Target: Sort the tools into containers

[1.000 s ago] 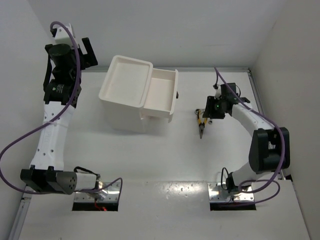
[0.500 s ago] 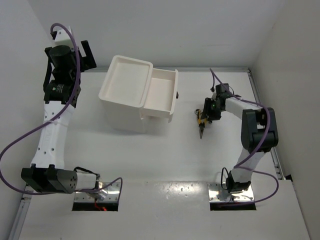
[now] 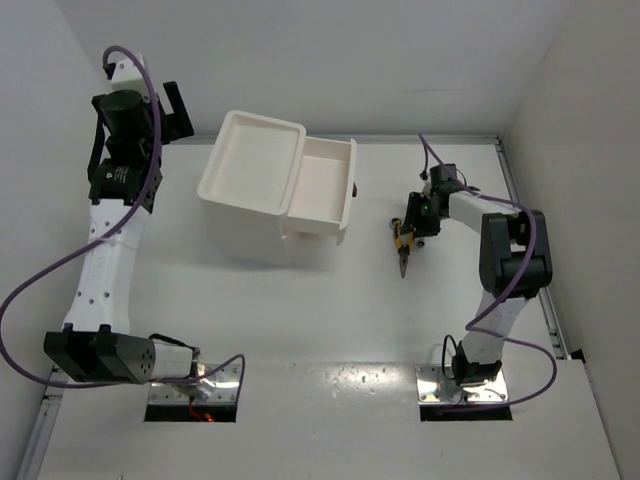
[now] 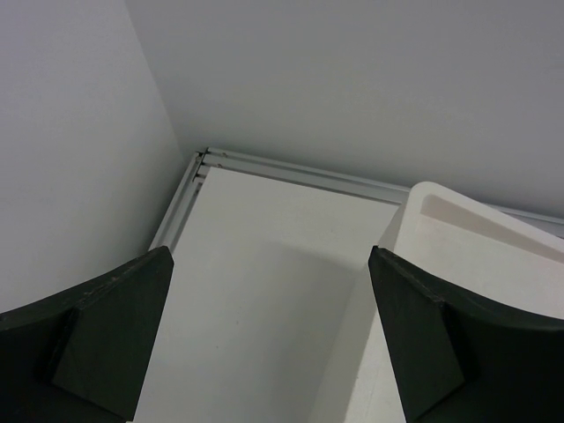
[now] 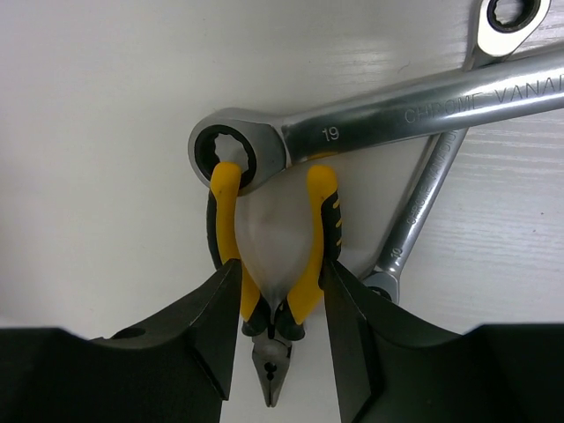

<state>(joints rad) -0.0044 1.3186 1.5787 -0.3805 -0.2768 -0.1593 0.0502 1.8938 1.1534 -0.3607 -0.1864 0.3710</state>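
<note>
You're looking into a robot lab test cell. Plain white panel walls [image 3: 330, 60] box in a white tabletop [image 3: 300, 310] on three sides, and a silver metal rail [image 4: 291, 169] runs along its far edge. Two white-and-black robot arms, left [image 3: 105, 250] and right [image 3: 510, 265], sit bolted to shiny metal base plates [image 3: 225, 375], with purple cables [image 3: 42, 271] looping off them. The props look staged: two white plastic rectangular bins [image 3: 250, 165], yellow-handled pliers [image 5: 227, 220] and silver metal wrenches [image 5: 397, 101].

Both wrenches [image 5: 414, 110] are cut off by picture edges.
</note>
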